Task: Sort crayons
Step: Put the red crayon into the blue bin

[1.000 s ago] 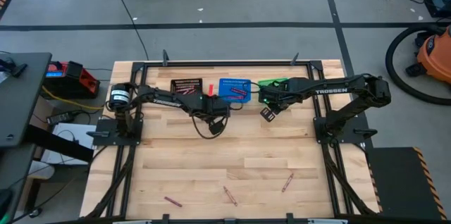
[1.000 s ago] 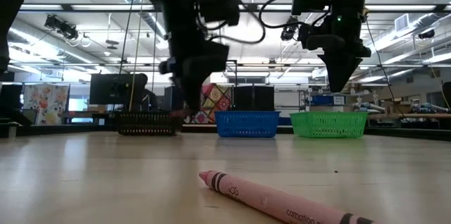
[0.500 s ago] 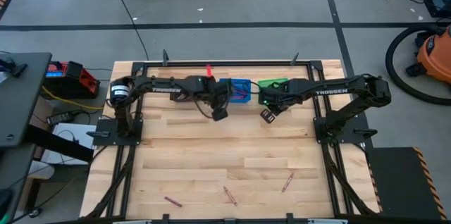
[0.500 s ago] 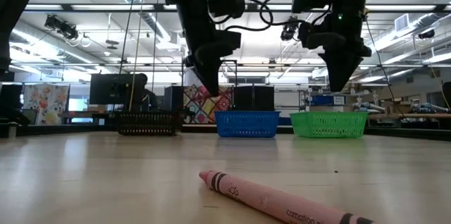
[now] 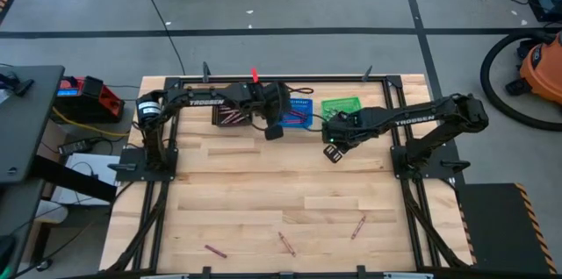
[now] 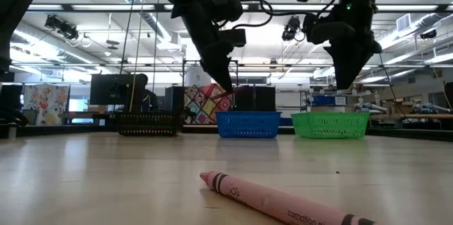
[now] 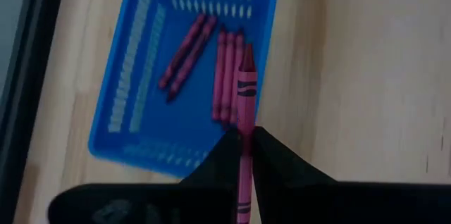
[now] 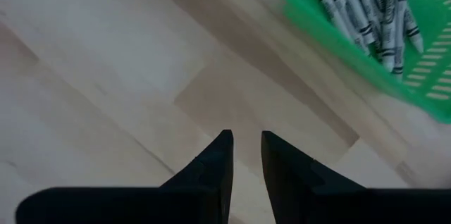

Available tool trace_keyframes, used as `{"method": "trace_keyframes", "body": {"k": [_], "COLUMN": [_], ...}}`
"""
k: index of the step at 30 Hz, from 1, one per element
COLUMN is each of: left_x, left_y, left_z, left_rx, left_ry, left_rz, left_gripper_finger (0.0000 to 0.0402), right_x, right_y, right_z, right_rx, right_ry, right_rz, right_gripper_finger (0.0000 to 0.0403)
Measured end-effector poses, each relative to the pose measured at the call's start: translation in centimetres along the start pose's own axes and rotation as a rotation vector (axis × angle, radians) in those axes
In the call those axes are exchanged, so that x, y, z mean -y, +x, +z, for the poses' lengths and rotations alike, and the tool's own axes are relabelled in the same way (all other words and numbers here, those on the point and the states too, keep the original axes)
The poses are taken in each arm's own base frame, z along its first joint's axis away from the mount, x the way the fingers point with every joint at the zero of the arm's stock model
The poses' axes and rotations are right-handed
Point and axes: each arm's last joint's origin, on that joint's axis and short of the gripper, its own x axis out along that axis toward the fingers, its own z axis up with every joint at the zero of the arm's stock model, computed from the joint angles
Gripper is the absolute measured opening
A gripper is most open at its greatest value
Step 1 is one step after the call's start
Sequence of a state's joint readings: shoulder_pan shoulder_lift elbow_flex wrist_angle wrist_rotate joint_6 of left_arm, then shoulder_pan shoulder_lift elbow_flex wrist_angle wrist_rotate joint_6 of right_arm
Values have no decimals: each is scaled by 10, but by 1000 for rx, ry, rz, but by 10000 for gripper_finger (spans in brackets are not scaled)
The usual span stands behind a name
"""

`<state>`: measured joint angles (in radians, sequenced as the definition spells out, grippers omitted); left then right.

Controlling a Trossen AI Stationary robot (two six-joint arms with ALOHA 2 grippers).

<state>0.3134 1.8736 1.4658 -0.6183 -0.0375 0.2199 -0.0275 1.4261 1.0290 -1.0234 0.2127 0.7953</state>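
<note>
My left gripper (image 5: 273, 132) hangs at the near edge of the blue basket (image 7: 141, 76), shut on a magenta crayon (image 7: 244, 90). Several magenta crayons (image 7: 224, 76) lie on the basket's floor. My right gripper (image 5: 333, 152) hangs over bare table, nearer than the green basket (image 8: 338, 48) that holds several grey crayons (image 8: 366, 9). Its fingers (image 8: 246, 143) stand slightly apart with nothing between them. Three loose crayons (image 5: 285, 243) lie flat near the table's near edge, one of them close to the low camera (image 6: 283, 200). My left gripper pinches the magenta crayon between its two fingertips, on the paper wrap at about mid-length (image 7: 244, 143). The crayon lies across the fingers. Its pointed end (image 7: 246, 53) sticks out past them over the blue basket. It is lifted clear of table and basket.
A black basket (image 5: 230, 114) with red crayons stands left of the blue one at the table's far edge. A dark metal frame (image 5: 263, 78) runs round the table. The wide middle of the wooden top (image 5: 281, 191) lies bare between the baskets and the loose crayons.
My left gripper has risen and swung toward the far edge and the blue basket, rolling its wrist, with the crayon still held. My right gripper has drifted a little toward the near edge, away from the green basket.
</note>
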Motion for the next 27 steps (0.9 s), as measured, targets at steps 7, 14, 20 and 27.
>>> {"method": "trace_keyframes", "body": {"k": [7,14,20,27], "left_x": [-5,-12,-23,-29], "left_y": [0,15,32,34], "left_z": [8,11,1,-2], "left_rx": [107,170,93,84], "left_ry": [72,53,-19,-47], "left_rz": [-36,-95,-77,-59], "left_gripper_finger": [21,21,23,69], "right_x": [-14,-25,-31,-35], "right_y": [-5,-9,-12,-13], "right_z": [-16,-29,-38,-44], "right_rx": [0,3,2,4], "right_ry": [11,15,10,14], "right_rz": [20,37,49,58], "right_gripper_finger": [82,82,82,82]}}
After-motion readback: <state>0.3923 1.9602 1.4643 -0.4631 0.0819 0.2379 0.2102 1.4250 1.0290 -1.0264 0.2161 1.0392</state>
